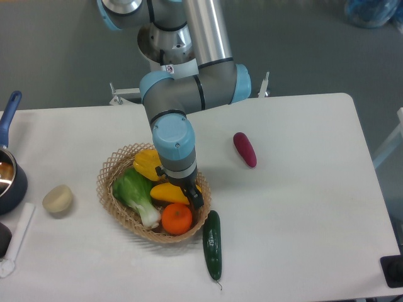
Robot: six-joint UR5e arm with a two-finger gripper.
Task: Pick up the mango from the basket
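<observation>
The mango (165,192) is a yellow-orange oval lying in the middle of the tan wicker basket (112,168). It sits between a yellow bell pepper (146,163) behind it and an orange (177,218) in front. My gripper (192,196) points down over the mango's right end. One dark finger (196,199) crosses in front of the fruit, and the other shows at the wrist's left, by the yellow pepper. The wrist blocks the gap, so I cannot tell whether the jaws are pressed on the mango. The mango still rests in the basket.
A green leafy vegetable (135,191) fills the basket's left side. A dark green cucumber (212,244) lies on the table by the basket's front right rim. A purple vegetable (245,149) lies to the right. A cream round object (58,199) and a blue-handled pot (7,179) are at the left edge.
</observation>
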